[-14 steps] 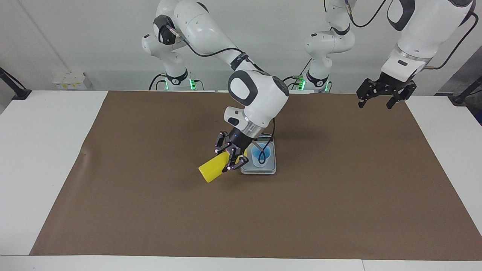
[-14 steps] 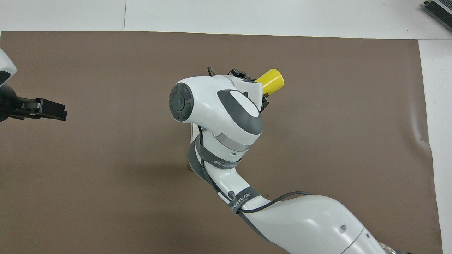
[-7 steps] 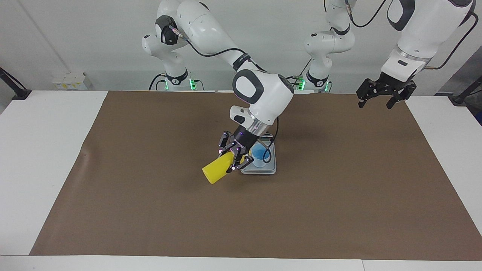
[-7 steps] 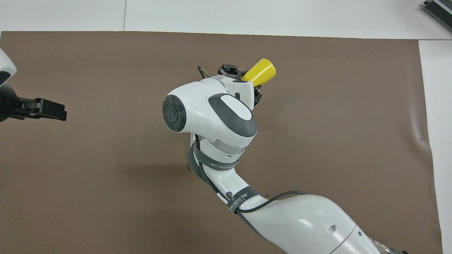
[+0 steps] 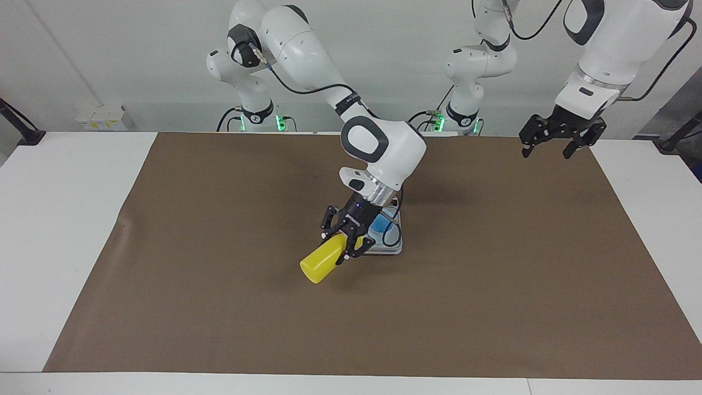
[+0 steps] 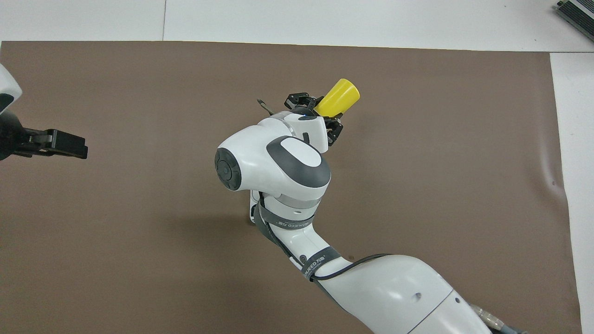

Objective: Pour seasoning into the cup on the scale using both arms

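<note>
Gripping the yellow squeeze bottle [image 5: 322,261] around its upper body, right gripper [image 5: 346,245] clamped tight on it, above the brown mat [image 5: 219,307] just beside the scale [image 5: 390,248]. Bottle tilted steeply, flat base out toward the right arm's end of the table, nozzle end pointed toward the cup [image 5: 379,227]; nozzle tip itself hidden by the fingers, so possibly over the rim, not certain. Seen from overhead, same bottle [image 6: 337,97] poking out past the gripper [image 6: 312,112], with the white wrist covering the cup and most of the scale.

Pale blue cup upright on the grey scale plate, partly masked by the wrist and a black cable loop. Scale lying flat near the middle of the mat.

Left gripper [image 5: 555,141] waiting in the air over the mat's corner at the left arm's end, close to the robots, fingers spread apart and holding nothing; also visible at the overhead view's edge [image 6: 58,143].
</note>
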You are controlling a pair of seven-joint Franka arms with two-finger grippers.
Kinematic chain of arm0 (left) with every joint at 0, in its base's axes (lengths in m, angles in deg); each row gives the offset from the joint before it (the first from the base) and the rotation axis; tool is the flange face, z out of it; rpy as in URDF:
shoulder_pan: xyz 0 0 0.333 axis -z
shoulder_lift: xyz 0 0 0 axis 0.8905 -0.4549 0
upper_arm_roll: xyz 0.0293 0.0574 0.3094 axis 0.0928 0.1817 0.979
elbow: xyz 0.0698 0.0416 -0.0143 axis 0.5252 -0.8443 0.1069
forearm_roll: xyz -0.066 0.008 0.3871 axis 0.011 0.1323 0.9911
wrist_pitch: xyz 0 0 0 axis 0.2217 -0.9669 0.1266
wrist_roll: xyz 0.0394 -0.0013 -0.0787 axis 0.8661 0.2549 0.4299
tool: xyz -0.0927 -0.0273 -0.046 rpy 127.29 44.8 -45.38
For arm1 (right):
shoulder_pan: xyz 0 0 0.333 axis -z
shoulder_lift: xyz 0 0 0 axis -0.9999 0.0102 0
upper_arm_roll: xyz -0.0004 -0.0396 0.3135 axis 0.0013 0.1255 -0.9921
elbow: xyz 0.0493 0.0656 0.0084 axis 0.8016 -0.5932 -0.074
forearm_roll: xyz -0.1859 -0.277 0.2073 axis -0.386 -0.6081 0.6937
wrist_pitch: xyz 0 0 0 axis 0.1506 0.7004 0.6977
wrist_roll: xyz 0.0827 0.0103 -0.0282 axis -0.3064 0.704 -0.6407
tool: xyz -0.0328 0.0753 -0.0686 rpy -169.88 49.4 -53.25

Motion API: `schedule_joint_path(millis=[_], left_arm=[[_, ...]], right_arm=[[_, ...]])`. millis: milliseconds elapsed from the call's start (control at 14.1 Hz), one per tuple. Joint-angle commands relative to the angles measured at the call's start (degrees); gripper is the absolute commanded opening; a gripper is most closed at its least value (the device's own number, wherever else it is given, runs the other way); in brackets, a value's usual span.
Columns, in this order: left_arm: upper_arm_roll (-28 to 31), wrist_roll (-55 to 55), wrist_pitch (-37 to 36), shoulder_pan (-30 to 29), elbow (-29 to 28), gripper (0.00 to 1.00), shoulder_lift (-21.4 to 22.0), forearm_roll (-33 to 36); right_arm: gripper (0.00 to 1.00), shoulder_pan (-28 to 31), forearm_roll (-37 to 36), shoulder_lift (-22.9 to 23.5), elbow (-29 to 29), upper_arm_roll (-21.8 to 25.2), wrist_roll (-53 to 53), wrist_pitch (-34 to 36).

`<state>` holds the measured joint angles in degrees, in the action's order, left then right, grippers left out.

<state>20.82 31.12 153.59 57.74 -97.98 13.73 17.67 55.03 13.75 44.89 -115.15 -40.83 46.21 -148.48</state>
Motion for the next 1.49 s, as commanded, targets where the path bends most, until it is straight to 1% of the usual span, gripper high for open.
schedule_joint_path(millis=[0, 213, 639, 995, 1137, 1279, 1421], left_arm=[[-0.12, -0.31, -0.62, -0.52, -0.45, 1.0, 0.5, -0.38], [-0.12, -0.31, -0.62, -0.52, -0.45, 1.0, 0.5, -0.38], [-0.12, -0.31, -0.62, -0.52, -0.45, 1.0, 0.5, -0.38], [-0.12, -0.31, -0.62, -0.52, -0.45, 1.0, 0.5, -0.38], [-0.12, -0.31, -0.62, -0.52, -0.45, 1.0, 0.5, -0.38], [-0.12, -0.31, -0.62, -0.52, -0.45, 1.0, 0.5, -0.38], [-0.12, -0.31, -0.62, -0.52, -0.45, 1.0, 0.5, -0.38]], right_arm=[[0.0, -0.59, -2.64, -2.18, -2.72, -0.14, 3.28, -1.01], [0.0, -0.68, -4.22, -2.0, -3.16, -0.14, 5.31, -1.45], [0.0, -0.86, -4.14, -2.18, -2.2, -0.14, 5.05, -0.75], [0.0, -0.25, -1.42, -2.53, -2.19, -0.23, 4.61, -0.4], [0.0, 1.24, 4.09, -4.63, -2.63, -0.23, 4.7, -0.05], [0.0, 4.31, 10.33, -8.14, -3.42, -0.23, 4.61, 0.57], [0.0, 8.09, 18.15, -11.92, -5.35, -0.23, 3.74, 0.39]])
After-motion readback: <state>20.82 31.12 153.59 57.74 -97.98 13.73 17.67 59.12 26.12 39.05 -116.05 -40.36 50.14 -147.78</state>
